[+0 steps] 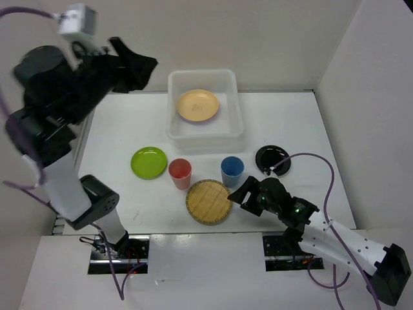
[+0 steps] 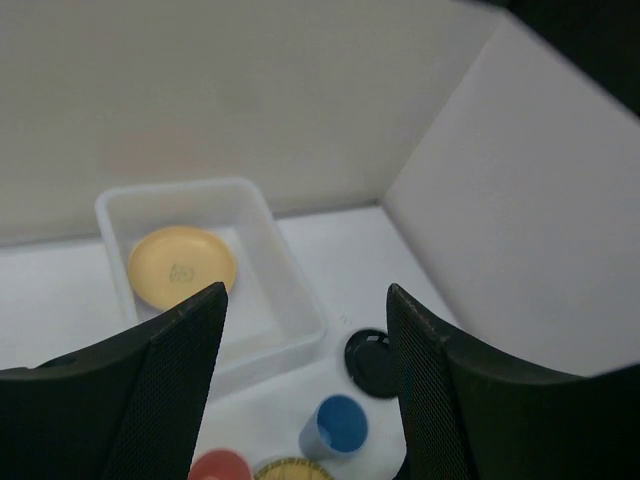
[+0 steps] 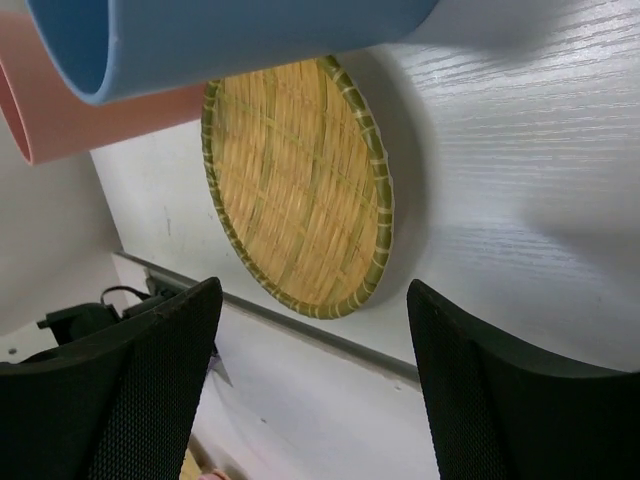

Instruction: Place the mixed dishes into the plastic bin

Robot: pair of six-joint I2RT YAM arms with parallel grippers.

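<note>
The plastic bin stands at the back centre with the orange plate lying in it. The lime green plate, coral-red cup, blue cup, wicker plate and black plate sit on the table in front of it. No lilac plate shows. My left gripper is open and empty, raised high to the left of the bin. My right gripper is open and empty, low beside the wicker plate's right edge, below the blue cup.
White walls close the table at the back and the right. The left wrist view shows the bin, orange plate, black plate and blue cup from above. A purple cable loops near the black plate.
</note>
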